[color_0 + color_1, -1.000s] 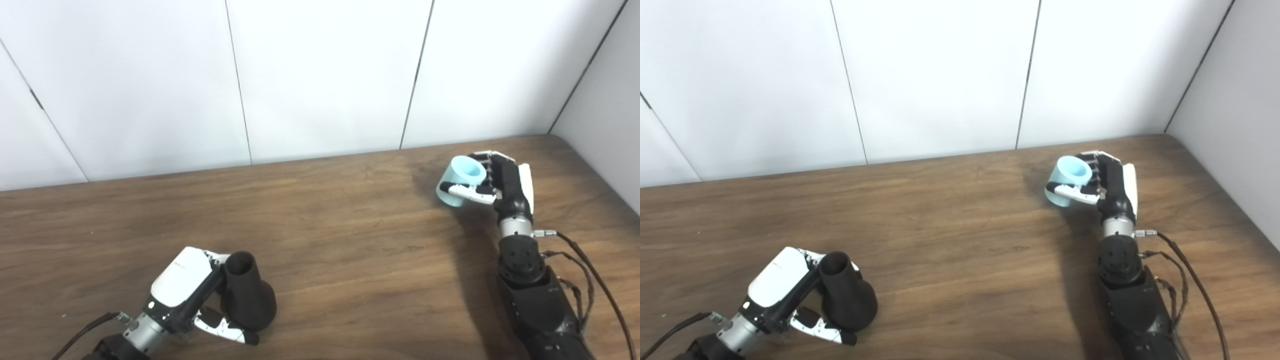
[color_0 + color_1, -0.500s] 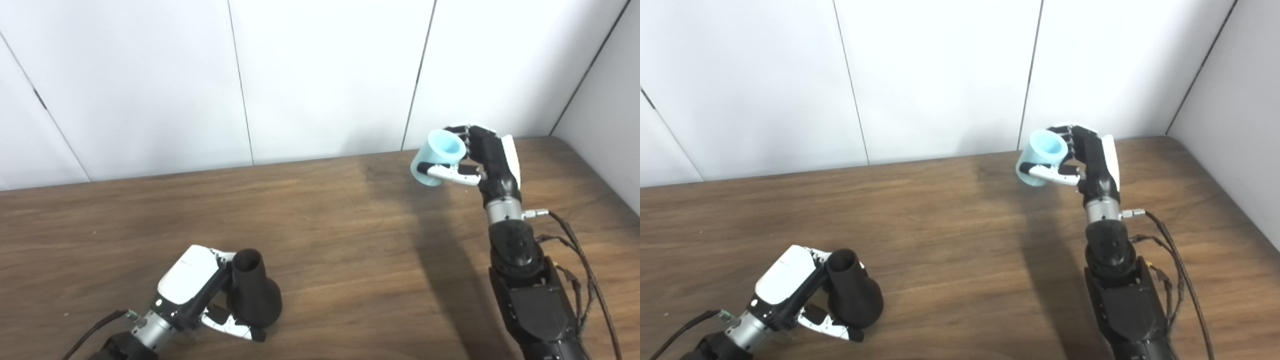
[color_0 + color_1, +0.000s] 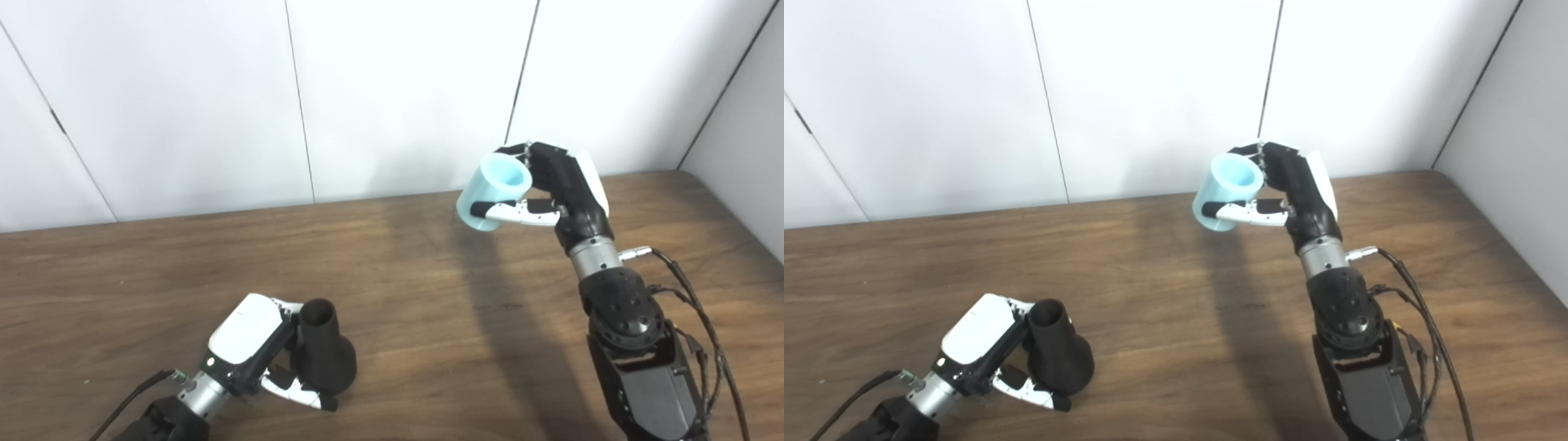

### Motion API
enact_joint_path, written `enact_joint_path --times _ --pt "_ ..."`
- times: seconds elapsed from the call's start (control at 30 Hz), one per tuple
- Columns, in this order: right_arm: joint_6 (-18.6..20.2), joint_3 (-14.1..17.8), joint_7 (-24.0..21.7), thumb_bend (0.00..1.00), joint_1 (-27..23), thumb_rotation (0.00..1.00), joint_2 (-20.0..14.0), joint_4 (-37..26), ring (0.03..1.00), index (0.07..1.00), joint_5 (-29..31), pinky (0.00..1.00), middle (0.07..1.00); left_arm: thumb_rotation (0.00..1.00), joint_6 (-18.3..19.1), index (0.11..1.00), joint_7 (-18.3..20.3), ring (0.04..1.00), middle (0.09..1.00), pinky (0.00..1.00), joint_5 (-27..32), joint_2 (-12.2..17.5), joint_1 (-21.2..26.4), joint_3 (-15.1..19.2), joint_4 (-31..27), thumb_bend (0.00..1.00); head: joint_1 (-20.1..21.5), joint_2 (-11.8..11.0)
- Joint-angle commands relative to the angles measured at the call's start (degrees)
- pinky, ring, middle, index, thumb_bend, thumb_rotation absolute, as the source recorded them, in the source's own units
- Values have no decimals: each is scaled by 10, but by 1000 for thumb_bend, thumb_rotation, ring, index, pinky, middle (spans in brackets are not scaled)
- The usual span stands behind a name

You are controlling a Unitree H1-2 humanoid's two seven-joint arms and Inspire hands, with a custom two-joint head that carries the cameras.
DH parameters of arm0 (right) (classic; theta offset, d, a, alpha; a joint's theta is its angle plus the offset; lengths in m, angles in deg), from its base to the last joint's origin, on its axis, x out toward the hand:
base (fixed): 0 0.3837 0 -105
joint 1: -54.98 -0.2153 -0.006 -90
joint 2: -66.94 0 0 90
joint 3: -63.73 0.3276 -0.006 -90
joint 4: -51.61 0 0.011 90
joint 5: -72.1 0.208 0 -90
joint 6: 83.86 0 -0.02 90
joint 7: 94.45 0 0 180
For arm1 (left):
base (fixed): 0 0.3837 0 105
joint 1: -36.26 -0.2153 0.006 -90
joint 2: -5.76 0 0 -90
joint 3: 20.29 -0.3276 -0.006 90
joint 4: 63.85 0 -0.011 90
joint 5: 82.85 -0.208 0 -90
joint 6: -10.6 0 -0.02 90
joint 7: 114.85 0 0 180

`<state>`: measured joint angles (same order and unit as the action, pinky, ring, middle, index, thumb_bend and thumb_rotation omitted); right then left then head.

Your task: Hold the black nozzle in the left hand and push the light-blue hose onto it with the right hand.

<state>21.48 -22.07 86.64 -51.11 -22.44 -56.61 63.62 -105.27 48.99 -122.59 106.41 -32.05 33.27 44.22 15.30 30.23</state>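
Observation:
The black nozzle [image 3: 323,355] stands upright near the table's front left, narrow neck up and wide base on the wood. My left hand [image 3: 257,349] is wrapped around it, thumb in front of its base. Off to the right and well above the table, my right hand [image 3: 563,187] is shut on the short light-blue hose [image 3: 495,190], a stubby tube whose open end tilts up and toward me. A wide gap of tabletop lies between hose and nozzle. In the right eye view the hose [image 3: 1228,190] and nozzle [image 3: 1056,358] show the same way.
The brown wooden table [image 3: 398,294] runs back to white wall panels [image 3: 398,92]. A side wall closes the right edge. Cables [image 3: 698,324] hang along my right forearm. Nothing else lies on the wood between the two hands.
My right hand has carried the hose left and upward. The left hand with the nozzle has shifted slightly right; the camera view has drifted a little too.

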Motion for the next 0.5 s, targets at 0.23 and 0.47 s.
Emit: enact_joint_path --times 0.23,0.47 --pt "0 -9 -49 516 -30 0 -10 -50 401 536 26 312 458 0 -10 487 4 392 482 162 -15 -54 -58 -30 32 503 -39 7" --pt "29 -30 -78 515 -48 0 -8 -87 408 536 24 313 460 0 -10 502 6 369 457 161 -36 -69 -55 -22 36 499 -52 11"
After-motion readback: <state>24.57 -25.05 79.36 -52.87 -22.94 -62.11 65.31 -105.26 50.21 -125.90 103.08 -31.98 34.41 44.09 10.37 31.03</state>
